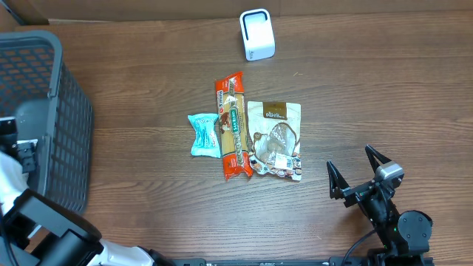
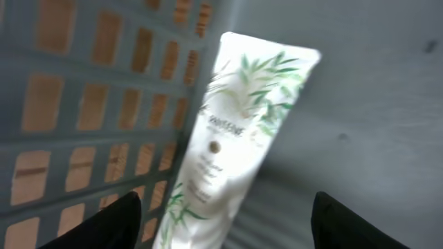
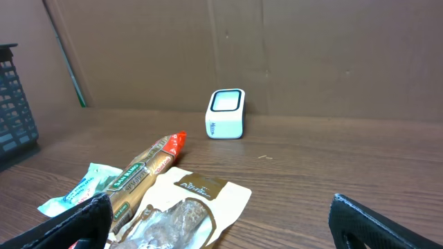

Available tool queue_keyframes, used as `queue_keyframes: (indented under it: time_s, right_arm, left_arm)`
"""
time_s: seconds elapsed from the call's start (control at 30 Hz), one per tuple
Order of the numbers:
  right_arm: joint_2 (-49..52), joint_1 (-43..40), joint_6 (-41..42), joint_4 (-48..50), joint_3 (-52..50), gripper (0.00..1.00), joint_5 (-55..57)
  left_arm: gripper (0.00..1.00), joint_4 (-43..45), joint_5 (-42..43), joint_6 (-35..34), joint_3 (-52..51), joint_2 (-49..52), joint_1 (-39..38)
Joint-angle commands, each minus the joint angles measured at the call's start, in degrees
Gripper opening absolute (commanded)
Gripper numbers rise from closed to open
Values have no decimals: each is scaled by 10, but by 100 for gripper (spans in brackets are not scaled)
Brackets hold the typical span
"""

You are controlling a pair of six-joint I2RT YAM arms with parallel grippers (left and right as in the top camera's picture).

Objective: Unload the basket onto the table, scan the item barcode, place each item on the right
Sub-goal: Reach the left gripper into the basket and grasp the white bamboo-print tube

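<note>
Overhead view: basket (image 1: 66, 111) sits at the left edge of the worktop (image 1: 384, 89), and the left arm reaches into it, tips hidden from here. Scanner (image 1: 256, 35) stands at the far side, well apart from the basket. Teal packet (image 1: 203, 135), orange packet (image 1: 232, 125) and beige pouch (image 1: 275, 140) lie side by side mid-worktop. Right fingers (image 1: 336, 181) sit at the near right, spread wide, nothing between them, well apart from the packets.

Left wrist view: blurry. White tube (image 2: 235, 131) with a leaf print lies inside the basket against the mesh wall. Left fingers (image 2: 111, 225) are spread, one on each side of the tube's near end, with a gap showing on both sides. I call it no contact, nothing held.

Right wrist view: right fingers are wide apart and empty. The packets are just ahead and the scanner is beyond them, window facing this way.

My read: I'm at the basket end of a scan cycle, on the tube. I cannot tell whether this is a pick or a drop. The next scan needs an item gripped, lifted, and its barcode turned square to the scanner window.
</note>
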Motion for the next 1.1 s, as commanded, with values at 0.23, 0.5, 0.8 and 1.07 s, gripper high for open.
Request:
queue_keyframes:
  time_s: [0.23,0.5,0.8,1.07]
  right_arm:
    - [-4,4,2,3,-6,100,0]
    - [-4,4,2,3,-6,100,0]
    - [-4,4,2,3,-6,100,0]
    - [-4,4,2,3,-6,100,0]
  left_arm:
    - [74,13,49,34,-7,87,35]
    - [75,35,14,38,-7,143,35]
    - [10,38,15,29,-7,154,23]
    - [4,23,14,12,-5,132,-26]
